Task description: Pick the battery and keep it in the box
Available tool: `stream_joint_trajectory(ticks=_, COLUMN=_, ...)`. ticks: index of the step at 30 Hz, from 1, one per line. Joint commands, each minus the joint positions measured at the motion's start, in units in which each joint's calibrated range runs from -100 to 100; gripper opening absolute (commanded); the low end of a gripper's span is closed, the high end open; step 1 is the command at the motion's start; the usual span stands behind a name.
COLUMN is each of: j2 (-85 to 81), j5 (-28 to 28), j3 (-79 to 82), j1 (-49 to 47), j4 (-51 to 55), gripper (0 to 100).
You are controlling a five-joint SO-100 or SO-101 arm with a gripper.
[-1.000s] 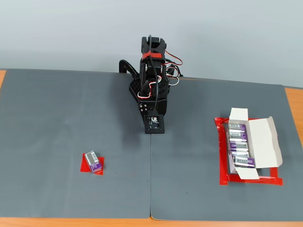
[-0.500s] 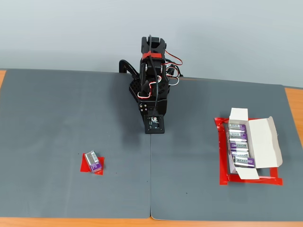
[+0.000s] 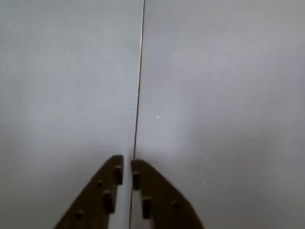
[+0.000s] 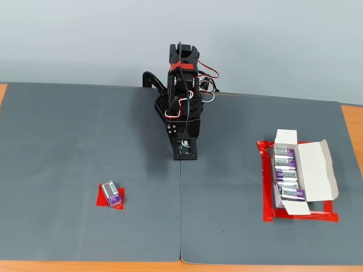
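A small purple battery [image 4: 112, 192] with a white label lies on a red tape patch [image 4: 110, 198] at the lower left of the grey mat in the fixed view. The open white box [image 4: 320, 170] sits at the right inside a red tape outline, with several purple batteries [image 4: 286, 174] lined up in it. The black arm [image 4: 182, 99] is folded at the back centre, far from both. In the wrist view my gripper [image 3: 127, 171] points down over the mat seam, its jaws almost touching with nothing between them. Neither battery nor box shows there.
Two grey mats meet at a seam [image 4: 180, 215] running down the middle. Orange table wood [image 4: 354, 127] shows at the right edge and along the front. A pale wall stands behind the arm.
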Motion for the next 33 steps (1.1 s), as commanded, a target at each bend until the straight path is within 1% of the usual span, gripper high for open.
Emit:
stream_joint_trajectory(ticks=1, j2=0.34, j5=0.27, j3=-3.56, j1=0.29, j4=0.15, gripper=2)
stream_joint_trajectory(ticks=33, j2=0.34, j5=0.32, j3=-3.56, j1=-0.15, j4=0.15, gripper=2)
